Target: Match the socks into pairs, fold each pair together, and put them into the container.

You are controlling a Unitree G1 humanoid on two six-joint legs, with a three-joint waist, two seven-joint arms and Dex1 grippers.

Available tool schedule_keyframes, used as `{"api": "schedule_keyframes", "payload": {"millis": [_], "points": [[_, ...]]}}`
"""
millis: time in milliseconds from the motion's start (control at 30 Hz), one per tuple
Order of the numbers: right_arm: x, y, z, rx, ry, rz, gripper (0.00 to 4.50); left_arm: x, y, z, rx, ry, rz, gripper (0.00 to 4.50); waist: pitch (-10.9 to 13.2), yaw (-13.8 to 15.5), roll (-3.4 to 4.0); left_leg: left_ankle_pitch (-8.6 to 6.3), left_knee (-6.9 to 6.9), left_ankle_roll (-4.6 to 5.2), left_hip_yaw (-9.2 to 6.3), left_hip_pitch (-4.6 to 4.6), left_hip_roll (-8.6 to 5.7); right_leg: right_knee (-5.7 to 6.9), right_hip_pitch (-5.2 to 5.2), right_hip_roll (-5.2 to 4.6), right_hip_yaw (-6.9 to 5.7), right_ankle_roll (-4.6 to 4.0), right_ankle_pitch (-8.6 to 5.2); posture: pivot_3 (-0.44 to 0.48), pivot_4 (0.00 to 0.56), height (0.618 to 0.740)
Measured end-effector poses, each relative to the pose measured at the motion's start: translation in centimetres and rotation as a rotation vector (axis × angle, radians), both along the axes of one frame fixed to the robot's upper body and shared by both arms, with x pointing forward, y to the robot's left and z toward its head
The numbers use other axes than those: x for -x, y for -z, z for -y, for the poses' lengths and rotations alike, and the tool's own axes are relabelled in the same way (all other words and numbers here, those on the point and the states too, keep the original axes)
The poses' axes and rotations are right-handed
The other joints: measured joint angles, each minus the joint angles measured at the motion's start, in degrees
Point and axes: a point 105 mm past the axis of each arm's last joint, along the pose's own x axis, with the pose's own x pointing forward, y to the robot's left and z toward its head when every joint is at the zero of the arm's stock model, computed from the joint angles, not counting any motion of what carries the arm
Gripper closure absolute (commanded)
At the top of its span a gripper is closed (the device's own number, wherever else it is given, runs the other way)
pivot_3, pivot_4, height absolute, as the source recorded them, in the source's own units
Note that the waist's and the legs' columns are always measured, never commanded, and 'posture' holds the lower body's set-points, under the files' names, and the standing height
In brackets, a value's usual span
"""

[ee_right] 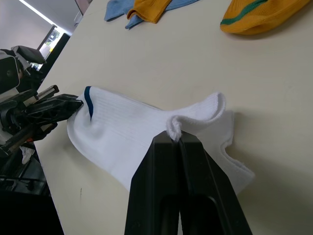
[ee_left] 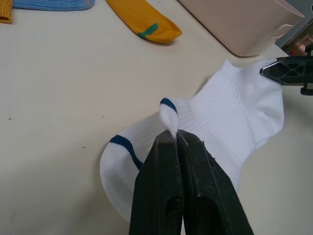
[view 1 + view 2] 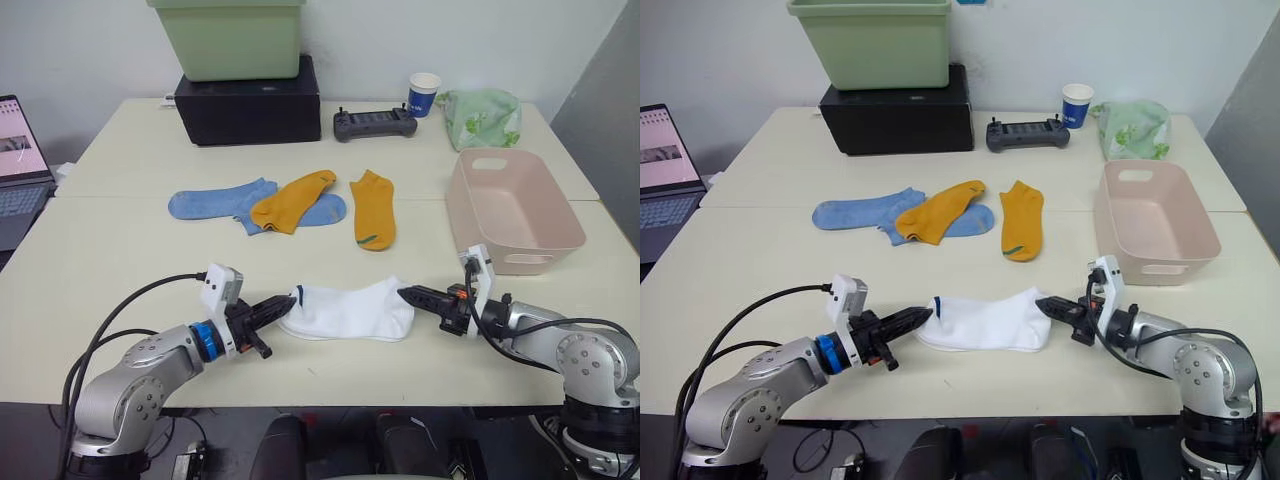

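The white socks (image 3: pixel 350 310) lie stacked near the table's front edge, with a blue band at the toe end. My left gripper (image 3: pixel 290 299) is shut on the top sock's toe end (image 2: pixel 169 116). My right gripper (image 3: pixel 403 294) is shut on its cuff end (image 1: pixel 174 126). Two mustard-orange socks (image 3: pixel 292 200) (image 3: pixel 373 208) and two light blue socks (image 3: pixel 220 200) lie mid-table; one orange sock overlaps a blue one. The pale pink container (image 3: pixel 512 210) stands at the right, with nothing inside it.
At the back stand a pale green bin (image 3: pixel 230 35) on a black box (image 3: pixel 248 105), a black controller (image 3: pixel 374 123), a paper cup (image 3: pixel 424 94) and a green bag (image 3: pixel 480 118). A laptop (image 3: pixel 20 170) sits at the far left.
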Motion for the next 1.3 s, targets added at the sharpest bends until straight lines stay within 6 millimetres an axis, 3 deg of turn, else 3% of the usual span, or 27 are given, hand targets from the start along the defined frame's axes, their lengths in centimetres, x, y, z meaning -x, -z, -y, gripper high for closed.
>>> {"api": "schedule_keyframes", "payload": {"millis": [1300], "points": [[-0.1,0.8,-0.5,0.033,-0.032,0.011,4.47,-0.2,1.2,-1.0,-0.041,-0.04,-0.008,4.5,0.0,0.0,0.0,0.0,-0.02,0.0,-0.01,-0.01,0.01,-0.03,-0.01,0.0,-0.01,0.01,-0.01,0.0,0.15,0.74]]}}
